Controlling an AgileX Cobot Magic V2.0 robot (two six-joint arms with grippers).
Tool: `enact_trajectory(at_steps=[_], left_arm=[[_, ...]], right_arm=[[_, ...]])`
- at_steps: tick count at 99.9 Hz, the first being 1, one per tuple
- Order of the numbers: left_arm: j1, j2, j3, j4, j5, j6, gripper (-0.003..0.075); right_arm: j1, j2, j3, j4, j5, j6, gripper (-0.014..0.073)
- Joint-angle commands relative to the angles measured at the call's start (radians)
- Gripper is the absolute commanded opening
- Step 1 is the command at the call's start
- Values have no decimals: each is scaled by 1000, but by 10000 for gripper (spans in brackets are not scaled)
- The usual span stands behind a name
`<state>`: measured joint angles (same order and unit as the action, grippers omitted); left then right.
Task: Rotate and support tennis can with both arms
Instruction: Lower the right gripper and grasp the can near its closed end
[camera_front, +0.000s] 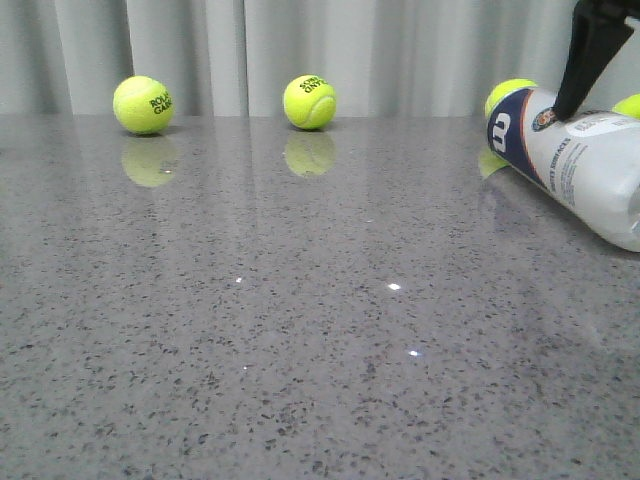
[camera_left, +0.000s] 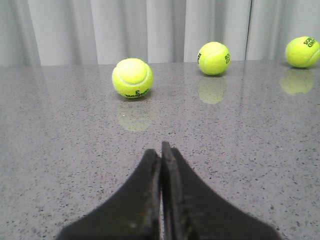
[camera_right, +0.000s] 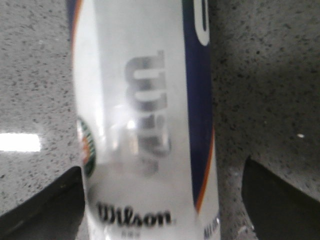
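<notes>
Tennis can (camera_right: 145, 125) lies tilted between the spread fingers of the right pincer (camera_right: 160, 200), untouched.

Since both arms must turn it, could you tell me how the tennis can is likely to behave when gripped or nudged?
The tennis can lies on its side on the polished table, so it will probably roll if nudged. Its glossy white wall looks slippery. The right gripper straddles it with fingers apart, so it may slip until clamped.

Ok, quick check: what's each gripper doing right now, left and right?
Left gripper: jaws closed, holding nothing.
Right gripper: jaws open, one on each side of the tennis can; contact cannot be told.
</notes>
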<state>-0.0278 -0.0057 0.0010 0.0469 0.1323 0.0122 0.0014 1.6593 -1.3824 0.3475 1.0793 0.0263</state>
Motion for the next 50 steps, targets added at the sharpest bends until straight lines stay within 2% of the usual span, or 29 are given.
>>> enact_trajectory(at_steps=[1, 19, 24, 29, 41, 50], left_arm=[[-2, -34, 44, -7, -86, -12, -18], [-2, -34, 44, -7, -86, -12, -18], [-2, -34, 44, -7, -86, -12, -18], [-2, -34, 44, -7, -86, -12, -18], [-2, -34, 44, -7, -86, -12, -18], [-2, -34, 44, -7, -86, -12, -18]], right_arm=[[2, 0, -39, 33, -24, -10, 631], [2, 44, -39, 38, -26, -13, 630], [2, 46, -39, 38, -26, -26, 607], [3, 47, -39, 38, -25, -26, 545], [3, 45, -41, 39, -19, -26, 304], [6, 40, -55, 41, 2, -45, 218]])
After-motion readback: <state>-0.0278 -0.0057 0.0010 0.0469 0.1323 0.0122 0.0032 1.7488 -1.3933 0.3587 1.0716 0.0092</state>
